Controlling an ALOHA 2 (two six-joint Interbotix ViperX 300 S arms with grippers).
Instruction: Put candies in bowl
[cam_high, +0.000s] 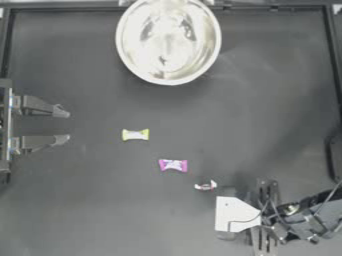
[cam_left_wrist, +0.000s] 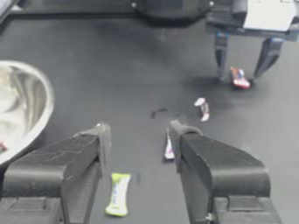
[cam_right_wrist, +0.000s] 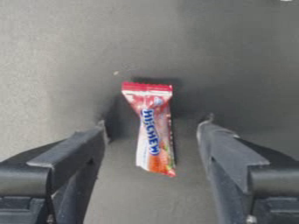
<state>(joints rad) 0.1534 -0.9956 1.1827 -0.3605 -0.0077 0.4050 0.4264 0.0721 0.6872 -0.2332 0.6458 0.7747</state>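
Candies are lying in a loose diagonal on the dark table (cam_high: 80, 210) I'm working over: from my left, the yellow-green one (cam_high: 135, 134), the magenta one (cam_high: 173, 165), then the red-orange one (cam_high: 205, 186). My left gripper (cam_high: 65, 125) is sitting parked at the left edge, jaws wide apart and empty. The bowl (cam_high: 167, 41) is resting at the far middle edge. My right gripper (cam_right_wrist: 152, 131) is straddling the red-orange candy, jaws spread, not touching it.

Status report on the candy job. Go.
Right gripper open, straddling the red candy on the table, not closed. Left gripper open, parked at left. Yellow-green candy and purple candy loose mid-table. Bowl far side, path unobstructed.
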